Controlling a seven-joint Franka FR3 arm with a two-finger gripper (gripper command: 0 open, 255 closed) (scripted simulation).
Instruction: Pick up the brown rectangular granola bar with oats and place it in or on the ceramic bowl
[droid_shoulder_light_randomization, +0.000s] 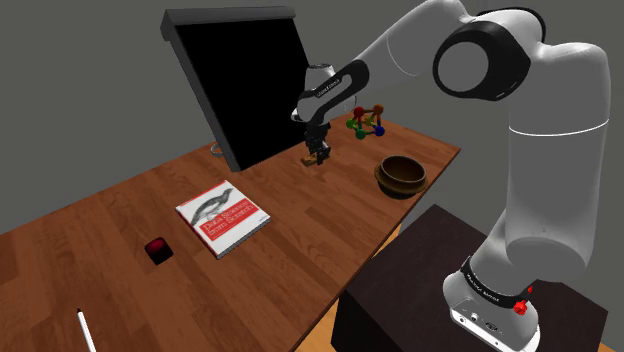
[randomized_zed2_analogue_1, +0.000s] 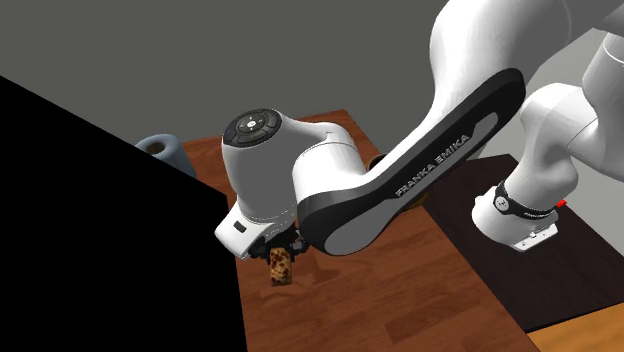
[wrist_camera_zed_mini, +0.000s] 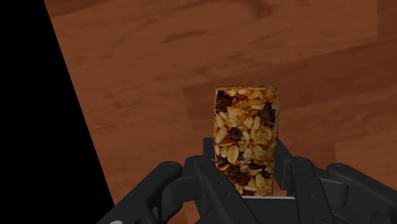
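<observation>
jaws: closed on bar (wrist_camera_zed_mini: 247, 137), clasping its upper end, which they hide | bar: upright below the hand, over counter (droid_shoulder_light_randomization: 300, 215) beside black panel (droid_shoulder_light_randomization: 245, 85); touching wood or lifted, cannot tell | bowl (droid_shoulder_light_randomization: 401, 175): well apart, near counter edge

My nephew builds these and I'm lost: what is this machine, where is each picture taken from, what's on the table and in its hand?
It is a white robot arm on a dark stand, rendered by a simulator. One picture looks down from beside that stand, one from a second camera, one from the hand itself. The black gripper is shut on a granola bar. On the wooden table lie a brown bowl, a book, a small red and black block, a white pen and a coloured stick toy, beside a black panel.
</observation>
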